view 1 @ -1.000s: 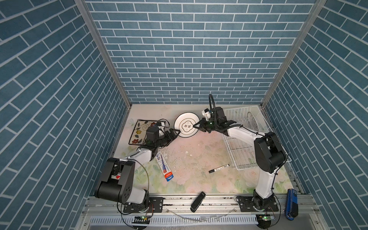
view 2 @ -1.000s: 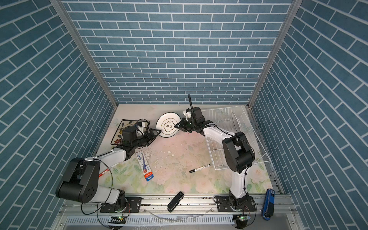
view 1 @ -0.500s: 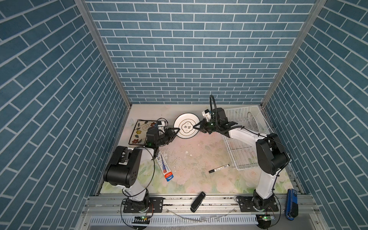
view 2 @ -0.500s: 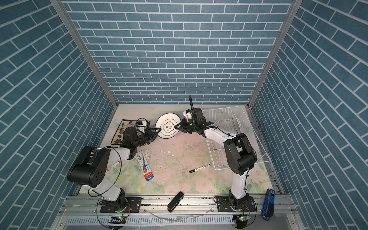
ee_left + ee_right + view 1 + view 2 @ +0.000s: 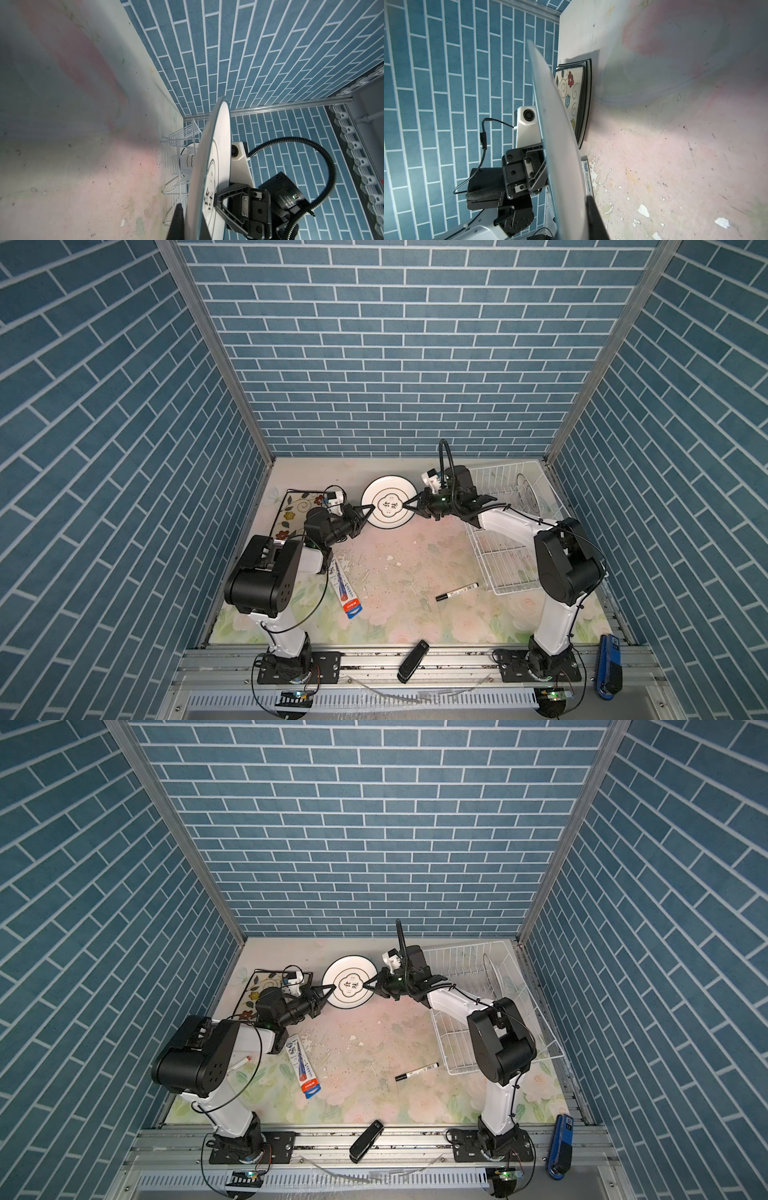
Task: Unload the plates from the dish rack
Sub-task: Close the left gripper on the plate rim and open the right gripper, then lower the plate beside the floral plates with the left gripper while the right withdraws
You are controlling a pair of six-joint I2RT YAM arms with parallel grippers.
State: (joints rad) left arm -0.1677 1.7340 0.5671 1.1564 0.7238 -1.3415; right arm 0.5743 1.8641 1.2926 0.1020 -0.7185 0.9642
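White round plate (image 5: 390, 502), dark-rimmed, gold ring around black characters.

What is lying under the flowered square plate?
Another square plate: only its dark edge shows beside the flowered plate. Its face is covered, so its pattern cannot be seen.

— Where does everything sit, going by the round plate (image 5: 390, 506)?

— My left end effector (image 5: 369, 512) is at its left edge and my right end effector (image 5: 409, 504) at its right edge. Left of it, the flowered plate (image 5: 291, 511) lies on a square plate (image 5: 589, 93). Right of it is the dish rack (image 5: 498, 472), with a further plate (image 5: 527, 494) standing inside. In front, on the desk (image 5: 415, 556), are the tube (image 5: 345, 593) and the marker (image 5: 457, 591).
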